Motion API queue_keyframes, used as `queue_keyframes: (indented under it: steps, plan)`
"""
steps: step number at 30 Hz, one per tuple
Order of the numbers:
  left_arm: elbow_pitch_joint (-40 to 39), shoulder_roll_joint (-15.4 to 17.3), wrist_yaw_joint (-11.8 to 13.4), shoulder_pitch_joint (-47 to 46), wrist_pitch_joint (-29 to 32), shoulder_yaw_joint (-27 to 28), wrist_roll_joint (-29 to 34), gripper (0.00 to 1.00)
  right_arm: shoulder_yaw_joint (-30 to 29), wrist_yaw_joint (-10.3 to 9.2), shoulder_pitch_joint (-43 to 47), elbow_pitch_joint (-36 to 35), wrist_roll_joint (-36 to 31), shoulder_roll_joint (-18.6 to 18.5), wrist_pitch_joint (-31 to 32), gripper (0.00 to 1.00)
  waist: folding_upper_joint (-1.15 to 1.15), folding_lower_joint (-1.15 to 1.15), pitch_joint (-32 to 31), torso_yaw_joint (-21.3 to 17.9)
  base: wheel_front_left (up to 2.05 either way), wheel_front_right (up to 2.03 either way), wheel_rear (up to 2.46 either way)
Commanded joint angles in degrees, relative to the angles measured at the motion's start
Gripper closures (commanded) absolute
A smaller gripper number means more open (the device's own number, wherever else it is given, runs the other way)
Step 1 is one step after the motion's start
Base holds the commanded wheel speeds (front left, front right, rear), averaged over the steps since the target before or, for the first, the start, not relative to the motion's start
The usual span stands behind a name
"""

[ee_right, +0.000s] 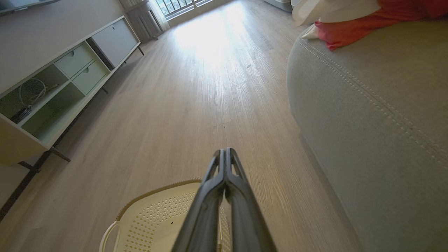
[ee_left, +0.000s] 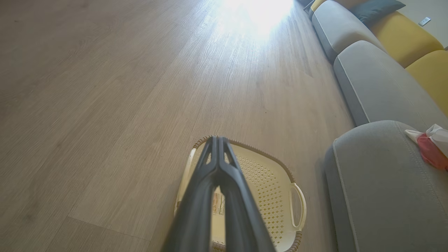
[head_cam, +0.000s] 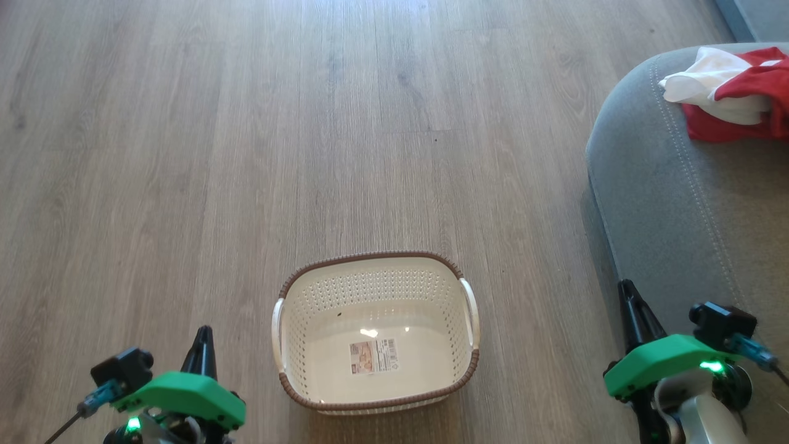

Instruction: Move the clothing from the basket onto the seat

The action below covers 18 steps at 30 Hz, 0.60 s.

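The cream basket [head_cam: 308, 296] with its brown rim stands on the wooden floor at lower centre, holding nothing but a label on its bottom. The red and white clothing [head_cam: 733, 92] lies crumpled on the grey seat [head_cam: 666, 203] at the upper right, near its rounded corner. My left gripper [head_cam: 202, 336] is at the lower left, shut and empty, to the left of the basket. My right gripper [head_cam: 627, 288] is at the lower right, shut and empty, beside the seat's front edge. The basket [ee_left: 273, 196] and clothing [ee_left: 432, 147] also show in the left wrist view, and the clothing [ee_right: 350, 21] in the right wrist view.
Wooden floor [head_cam: 246, 123] stretches ahead and to the left. A white low cabinet [ee_right: 52, 84] with open shelves and drawers runs along the wall in the right wrist view. More grey seats [ee_left: 371, 77] with yellow cushions [ee_left: 402, 38] continue beyond the near seat.
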Motion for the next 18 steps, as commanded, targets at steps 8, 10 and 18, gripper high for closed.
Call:
queue_keyframes:
  steps: [8,10,18]
  plan:
    - [-3.0,0.3,-1.1,-2.3,1.8,1.6,-6.6,1.0,-0.5,-0.01,-1.6,-3.1,7.6,0.0,2.0,1.0,0.0,0.0,-0.3,0.1,0.0,0.0,0.0]
    - [-3.1,0.3,-1.1,-2.3,1.9,1.6,-7.2,1.0,-0.5,-0.01,-1.6,-3.2,8.3,0.0,2.1,1.0,0.0,0.0,-0.3,0.1,0.0,0.0,0.0]
    - [-4.1,0.3,-1.9,-2.3,3.4,2.2,-12.7,1.0,-0.9,-0.01,-1.4,-4.2,14.7,0.1,3.6,1.0,0.0,0.0,-0.5,0.2,0.0,0.0,0.0]
